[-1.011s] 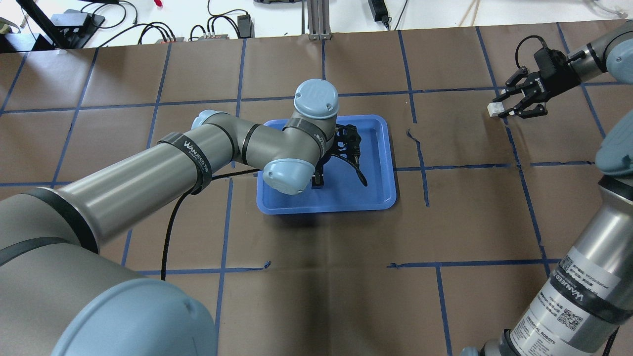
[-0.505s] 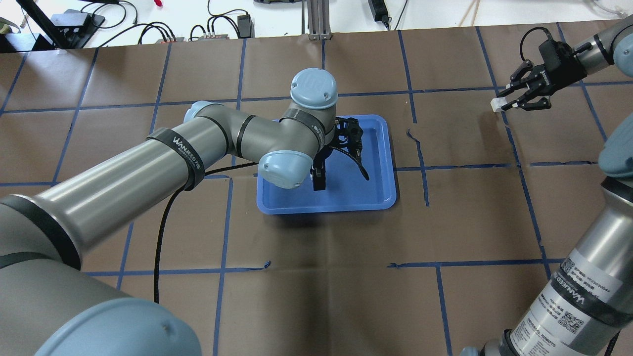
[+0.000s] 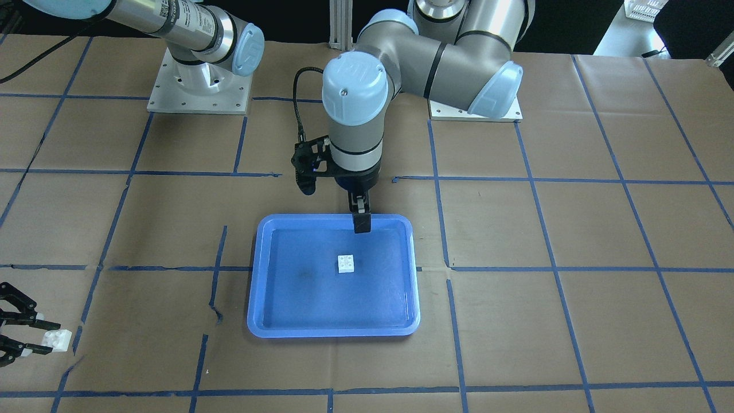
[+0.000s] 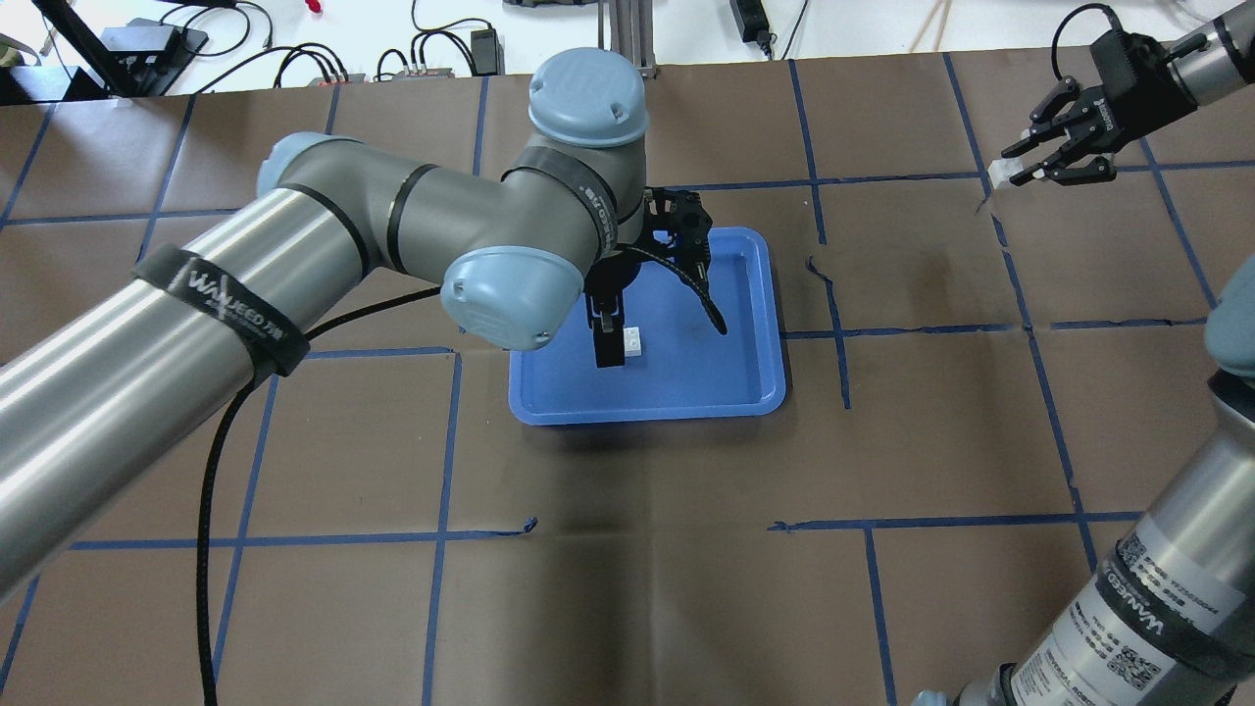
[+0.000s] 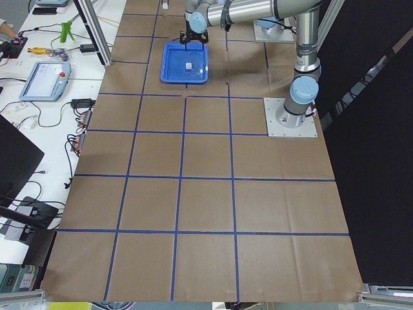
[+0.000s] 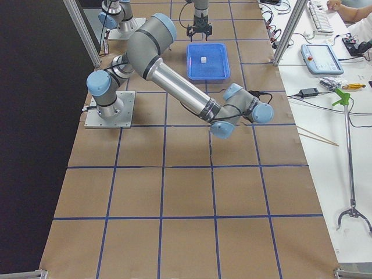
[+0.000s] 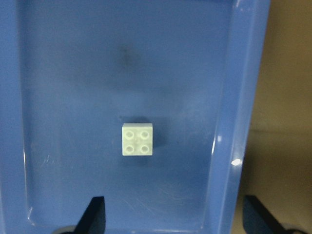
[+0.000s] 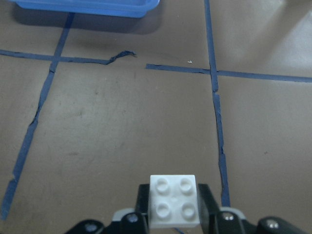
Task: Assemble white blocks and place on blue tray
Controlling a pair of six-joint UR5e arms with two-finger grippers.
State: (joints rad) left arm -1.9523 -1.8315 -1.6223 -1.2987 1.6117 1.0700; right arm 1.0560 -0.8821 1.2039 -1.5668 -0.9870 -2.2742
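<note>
One white block [image 3: 346, 263] lies studs up in the middle of the blue tray [image 3: 330, 331]. It also shows in the overhead view [image 4: 635, 340] and the left wrist view [image 7: 137, 139]. My left gripper [image 4: 665, 335] is open and empty, above the tray's near side; its fingertips [image 7: 95, 214] stand well apart, short of the block. My right gripper [image 4: 1010, 175] is far to the right of the tray, shut on the second white block [image 8: 174, 201], which also shows in the front-facing view [image 3: 57, 339]. The tray's edge shows at the top of the right wrist view [image 8: 83, 7].
Brown paper with blue tape lines [image 4: 833, 324] covers the table. Cables and power supplies [image 4: 431, 54] lie beyond the far edge. The tray stands alone at mid-table [image 5: 186, 81], also in the exterior right view [image 6: 207, 75].
My left arm has risen and pulled back toward the robot, uncovering the white block on the tray. My right gripper has risen with its block.
</note>
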